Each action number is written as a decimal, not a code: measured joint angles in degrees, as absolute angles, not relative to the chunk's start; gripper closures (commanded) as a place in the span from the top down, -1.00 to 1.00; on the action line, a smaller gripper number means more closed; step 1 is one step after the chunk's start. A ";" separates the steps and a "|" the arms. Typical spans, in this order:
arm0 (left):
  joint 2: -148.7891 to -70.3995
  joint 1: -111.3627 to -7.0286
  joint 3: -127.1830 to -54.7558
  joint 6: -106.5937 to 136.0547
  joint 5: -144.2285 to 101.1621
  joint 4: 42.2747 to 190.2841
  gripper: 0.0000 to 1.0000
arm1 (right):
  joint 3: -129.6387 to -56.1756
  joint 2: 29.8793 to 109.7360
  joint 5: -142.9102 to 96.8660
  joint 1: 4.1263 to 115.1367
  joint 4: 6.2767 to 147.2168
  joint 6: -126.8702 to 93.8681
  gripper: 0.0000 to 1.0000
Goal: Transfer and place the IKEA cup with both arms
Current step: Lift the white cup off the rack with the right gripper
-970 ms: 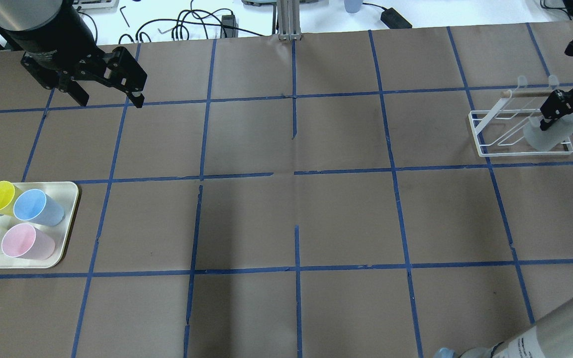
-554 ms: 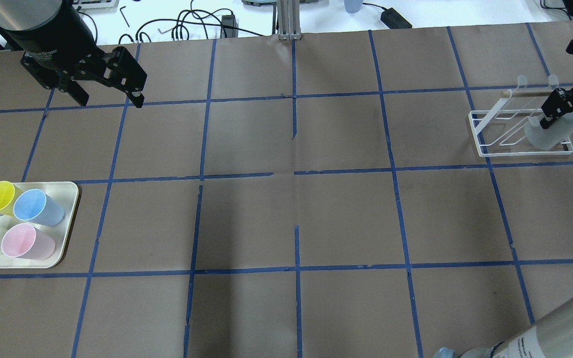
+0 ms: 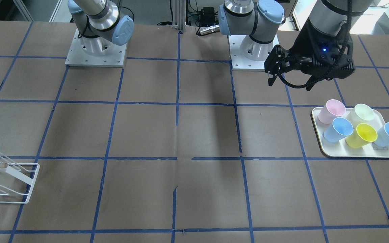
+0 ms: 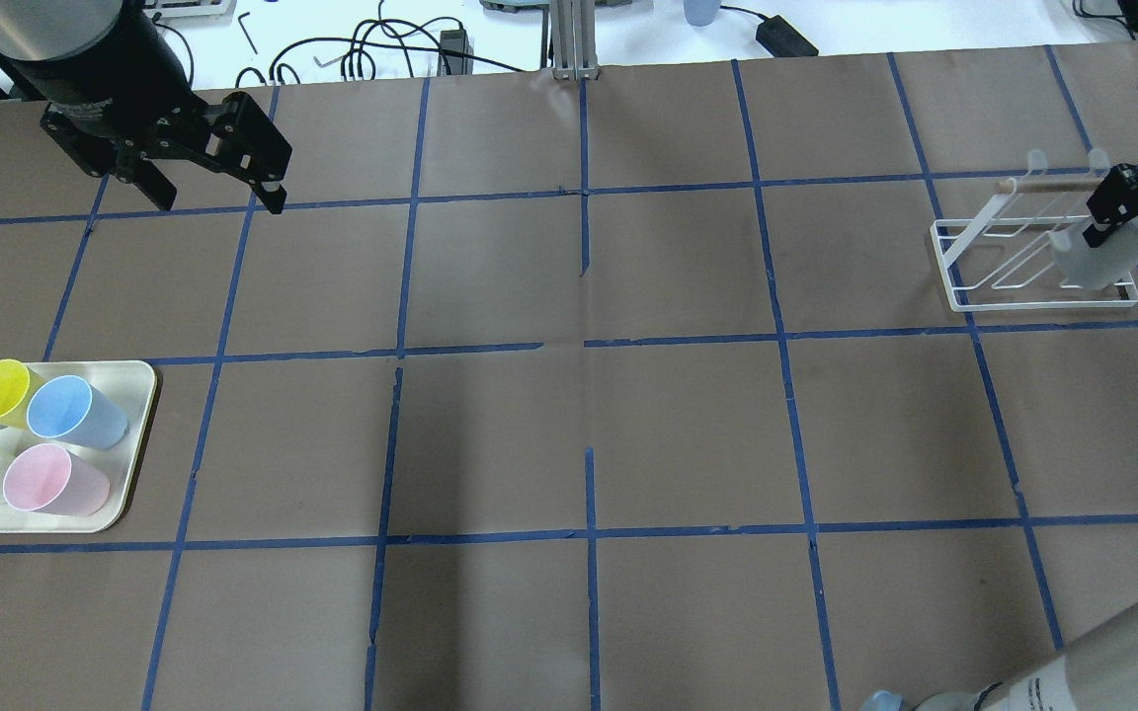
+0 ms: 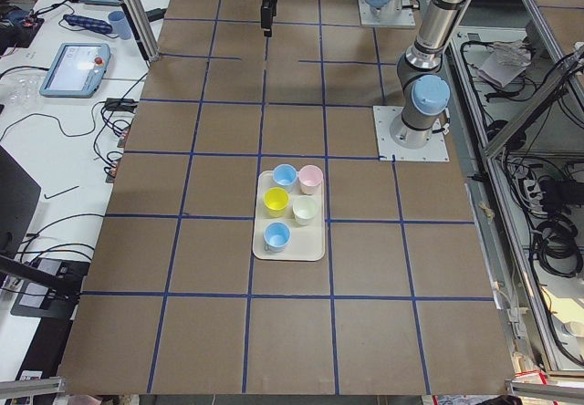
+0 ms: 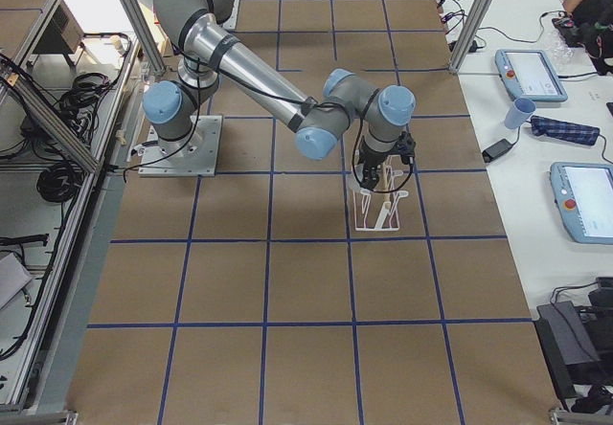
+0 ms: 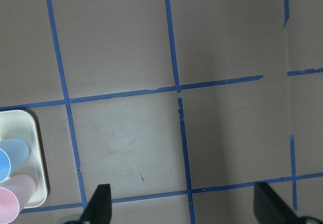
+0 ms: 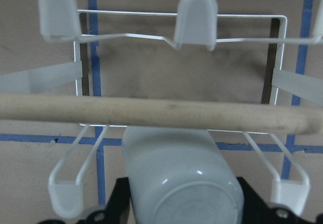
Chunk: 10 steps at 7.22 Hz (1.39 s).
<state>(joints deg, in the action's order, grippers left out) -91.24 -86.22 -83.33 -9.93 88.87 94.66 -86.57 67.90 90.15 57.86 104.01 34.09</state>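
Right gripper (image 4: 1130,219) clamped on inverted IKEA cup (image 4: 1091,261), at white rack (image 4: 954,269), table's far right. Left gripper (image 4: 220,196) wide open, empty, above table near tray (image 4: 139,444) holding 5 coloured cups (image 3: 362,135).

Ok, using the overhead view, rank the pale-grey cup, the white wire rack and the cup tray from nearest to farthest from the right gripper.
1. Pale-grey cup: between the fingers of the right gripper, far right.
2. White wire rack: around the cup, extending to the gripper's left.
3. Tray: across the table, at the left edge.
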 measured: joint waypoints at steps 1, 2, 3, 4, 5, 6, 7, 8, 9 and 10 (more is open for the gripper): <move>-91.24 -86.22 -83.34 -9.93 88.86 94.66 1.00 | -86.34 69.06 90.28 57.86 102.67 34.10 -0.14; -91.23 -86.22 -83.34 -9.93 88.86 94.66 1.00 | -85.71 70.10 90.46 57.87 100.91 34.09 -0.17; -91.23 -86.22 -83.34 -9.93 88.86 94.66 1.00 | -84.50 70.90 90.62 57.87 98.44 34.06 -0.18; -91.23 -86.22 -83.32 -9.93 88.86 94.66 1.00 | -82.61 71.52 90.68 57.89 94.64 34.16 -0.18; -91.23 -86.22 -83.32 -9.93 88.86 94.66 1.00 | -80.34 71.81 90.56 57.91 90.33 34.34 -0.19; -91.23 -86.22 -83.32 -9.93 88.86 94.66 1.00 | -77.67 72.12 90.15 57.97 85.43 34.42 -0.19; -91.23 -86.22 -83.29 -9.93 88.84 94.66 1.00 | -75.09 72.62 88.79 58.18 80.13 34.46 -0.19; -91.13 -86.22 -83.30 -9.97 88.78 94.66 1.00 | -72.96 73.20 86.35 58.78 75.49 34.55 -0.21; -90.84 -86.11 -83.43 -10.20 88.21 94.68 1.00 | -71.47 73.86 83.31 59.79 71.60 34.60 -0.21; -90.39 -85.81 -83.66 -10.58 86.08 94.85 1.00 | -70.53 74.40 79.09 60.97 68.04 34.60 -0.24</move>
